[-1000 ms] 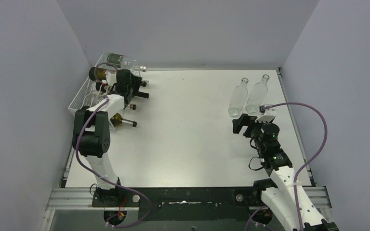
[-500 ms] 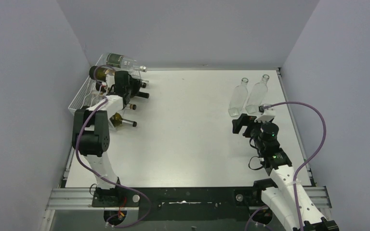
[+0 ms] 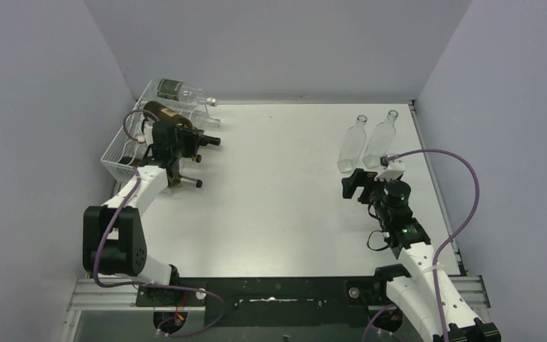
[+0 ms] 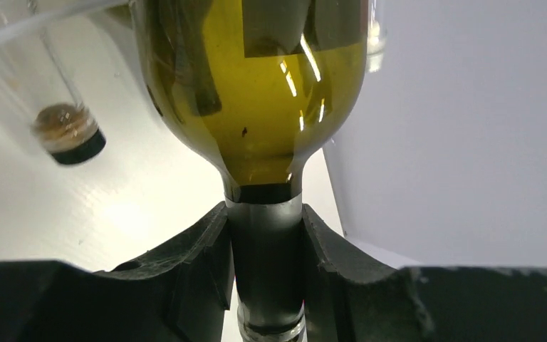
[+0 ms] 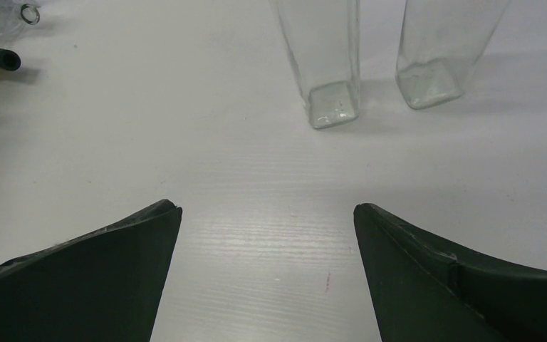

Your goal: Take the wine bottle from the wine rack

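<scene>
The whitish see-through wine rack (image 3: 120, 146) stands at the far left with several bottles lying in it. My left gripper (image 3: 185, 138) is shut on the dark neck of an olive-green wine bottle (image 3: 158, 111). That bottle lies slanted over the rack's upper rows. In the left wrist view my left gripper (image 4: 265, 214) presses both sides of the neck, with the bottle's body (image 4: 256, 85) filling the top. My right gripper (image 3: 352, 184) is open and empty, low over the table; it also shows in the right wrist view (image 5: 267, 214).
A clear bottle (image 3: 178, 91) lies on the rack's top row. Another dark bottle's neck (image 3: 187, 183) sticks out of the lowest row, and a corked end (image 4: 68, 135) shows beside the held bottle. Two clear square bottles (image 3: 351, 146) (image 3: 379, 141) stand just beyond my right gripper.
My left arm's elbow has swung down toward the near left. Its wrist has moved a little left and nearer, still gripping the bottle's neck. The right arm has barely moved.
</scene>
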### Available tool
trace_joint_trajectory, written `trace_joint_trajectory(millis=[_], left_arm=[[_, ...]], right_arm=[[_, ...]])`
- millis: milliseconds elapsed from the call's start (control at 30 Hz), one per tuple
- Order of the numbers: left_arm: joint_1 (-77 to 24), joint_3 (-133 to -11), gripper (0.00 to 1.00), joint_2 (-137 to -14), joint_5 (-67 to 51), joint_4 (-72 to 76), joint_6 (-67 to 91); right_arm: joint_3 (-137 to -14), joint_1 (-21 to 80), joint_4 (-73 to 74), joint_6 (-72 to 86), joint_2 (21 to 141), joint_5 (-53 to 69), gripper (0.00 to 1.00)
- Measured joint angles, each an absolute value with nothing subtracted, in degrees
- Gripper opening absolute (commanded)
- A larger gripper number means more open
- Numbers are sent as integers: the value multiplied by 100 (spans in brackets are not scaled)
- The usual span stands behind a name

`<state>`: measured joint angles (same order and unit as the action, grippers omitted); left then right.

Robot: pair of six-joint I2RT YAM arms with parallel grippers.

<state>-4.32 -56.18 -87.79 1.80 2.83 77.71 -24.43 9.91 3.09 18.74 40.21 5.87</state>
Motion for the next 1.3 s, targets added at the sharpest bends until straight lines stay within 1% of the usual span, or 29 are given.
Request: trace_joint_trajectory(millis=[33,67,100,367,500,633,800,833,933,1000,1100,1300], left_arm=[[-432,-5522,8,-8604,123,220,7754],[-432,-5426,3,-8427,69,143,7730],[-432,-5325,0,-8232,16,54,7703],[-410,-4578,0,-6674,-493,-711,7330],[-390,-4427,0,-6027,-670,-1181,7096],[-390,-4281,0,-5496,-939,-1455,6827],[-364,-3986,0,-5457,-1708,-1496,6545],[-368,-3929,0,-5527,-1903,-1507,6504],[-480,-3758,0,-5741,-2438,-1533,6364],[-659,-3649,0,-5817,-2689,-1549,6311],[-976,-3603,0,-5826,-2985,-1625,6272],[-1487,-3603,0,-5822,-3505,-1627,6222]], right_arm=[[-2443,991,309,1870,4025,602,98],[-2443,993,309,1868,4029,628,98],[-2443,1009,309,1865,4029,657,98],[-2443,1061,176,1837,4051,1017,98],[-2401,1162,-117,1809,4112,1291,98],[-2143,1645,-659,1678,4125,1402,98],[-2045,3365,-1219,838,4617,943,98],[-2069,3826,-1323,513,4825,773,98],[-2294,4746,-1459,-276,5572,447,98],[-2515,5004,-1546,-701,6073,338,98],[-2777,5052,-1730,-1177,6558,314,98],[-2886,5050,-2515,-2137,6930,412,98]])
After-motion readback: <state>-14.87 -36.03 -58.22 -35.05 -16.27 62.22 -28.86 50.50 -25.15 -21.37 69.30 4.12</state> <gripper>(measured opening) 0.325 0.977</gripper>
